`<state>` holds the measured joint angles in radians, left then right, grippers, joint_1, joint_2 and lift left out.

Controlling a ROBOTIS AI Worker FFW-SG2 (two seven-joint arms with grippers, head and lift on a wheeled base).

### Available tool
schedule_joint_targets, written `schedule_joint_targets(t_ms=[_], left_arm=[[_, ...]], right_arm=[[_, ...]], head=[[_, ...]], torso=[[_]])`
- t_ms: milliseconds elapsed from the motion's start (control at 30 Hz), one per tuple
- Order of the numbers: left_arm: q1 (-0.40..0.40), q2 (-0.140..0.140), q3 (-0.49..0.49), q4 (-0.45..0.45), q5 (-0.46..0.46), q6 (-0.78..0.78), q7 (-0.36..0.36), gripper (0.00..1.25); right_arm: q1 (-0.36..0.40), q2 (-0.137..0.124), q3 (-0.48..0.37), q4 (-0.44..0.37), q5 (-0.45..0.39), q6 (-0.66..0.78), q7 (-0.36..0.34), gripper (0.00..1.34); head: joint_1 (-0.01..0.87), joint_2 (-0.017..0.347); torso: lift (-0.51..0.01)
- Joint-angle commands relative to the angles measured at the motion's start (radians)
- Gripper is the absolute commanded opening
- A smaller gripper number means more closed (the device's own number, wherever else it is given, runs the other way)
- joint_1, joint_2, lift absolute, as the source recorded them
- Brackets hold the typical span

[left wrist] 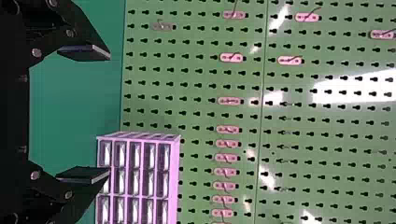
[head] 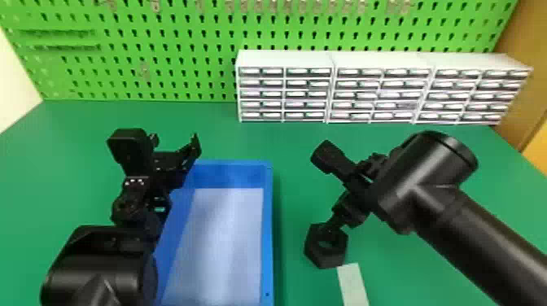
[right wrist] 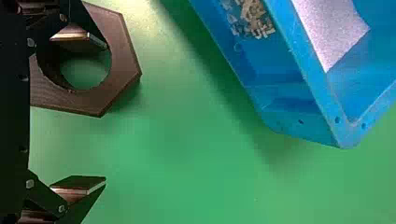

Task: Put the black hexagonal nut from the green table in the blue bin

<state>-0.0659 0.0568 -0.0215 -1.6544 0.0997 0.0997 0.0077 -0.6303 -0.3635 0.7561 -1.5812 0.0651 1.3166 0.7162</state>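
Observation:
In the head view my right gripper [head: 348,199] is right of the blue bin [head: 267,228], one finger over the black hexagonal nut [head: 325,257] on the green table. The right wrist view has the nut [right wrist: 125,60] flat beside my right gripper [right wrist: 106,113]; its fingers are wide apart, one overlapping the nut's hole, the other over bare table. Whether that finger is inside the hole, I cannot tell. My left gripper [head: 175,141] stands by the bin's back left corner. Seen from its wrist, the left gripper [left wrist: 109,114] is open with nothing between its fingers.
A white drawer cabinet [head: 285,59] stands along the table's back, before a green pegboard [head: 163,36]. A pale strip [head: 353,285] lies just in front of the nut. White lining [head: 224,244] covers the bin's floor.

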Motion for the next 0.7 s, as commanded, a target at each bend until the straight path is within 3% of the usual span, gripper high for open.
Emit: schedule_joint_targets(t_ms=[0, 667], left_arm=[[0.0, 0.0, 0.0, 0.001, 0.0, 0.0, 0.0, 0.87], [-0.002, 0.0, -0.005, 0.004, 0.002, 0.0, 0.0, 0.87]], right_arm=[[0.003, 0.001, 0.008, 0.013, 0.01, -0.019, 0.0, 1.07], [0.004, 0.018, 0.029, 0.116, 0.018, -0.089, -0.001, 1.06]], head=[[0.686, 0.051], [0.686, 0.051]], torso=[[-0.096], [-0.096]])
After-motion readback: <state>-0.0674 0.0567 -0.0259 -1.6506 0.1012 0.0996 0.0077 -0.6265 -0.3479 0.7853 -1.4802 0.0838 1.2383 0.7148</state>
